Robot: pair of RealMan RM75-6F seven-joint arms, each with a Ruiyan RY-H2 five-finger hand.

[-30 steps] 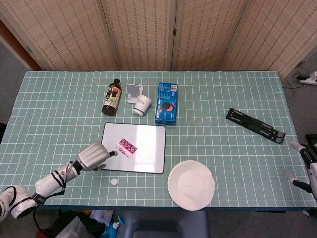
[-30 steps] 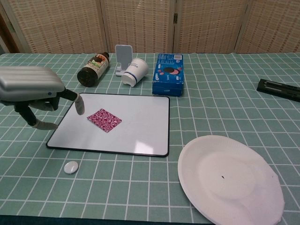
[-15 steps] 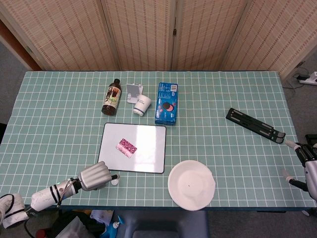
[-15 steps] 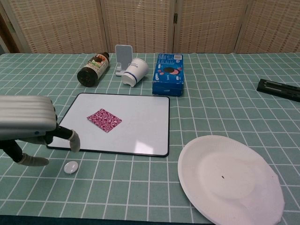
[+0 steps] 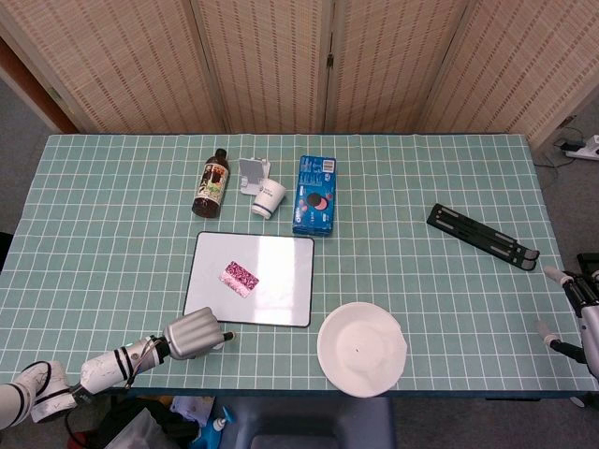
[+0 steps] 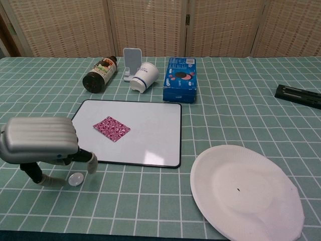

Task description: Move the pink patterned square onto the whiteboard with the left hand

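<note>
So the silver left hand (image 6: 40, 145) has moved down off the white rectangular whiteboard (image 6: 150, 135) to the small white disc near the table's near edge, fingers apart around it and still empty, while the pink patterned square (image 6: 111, 128) sits flat on the board, so it's not done yet.

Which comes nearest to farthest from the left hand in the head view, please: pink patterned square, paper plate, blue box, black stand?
From the left hand:
1. Pink patterned square, on the whiteboard.
2. Paper plate, front centre.
3. Blue box, behind the whiteboard.
4. Black stand, far right.
</note>
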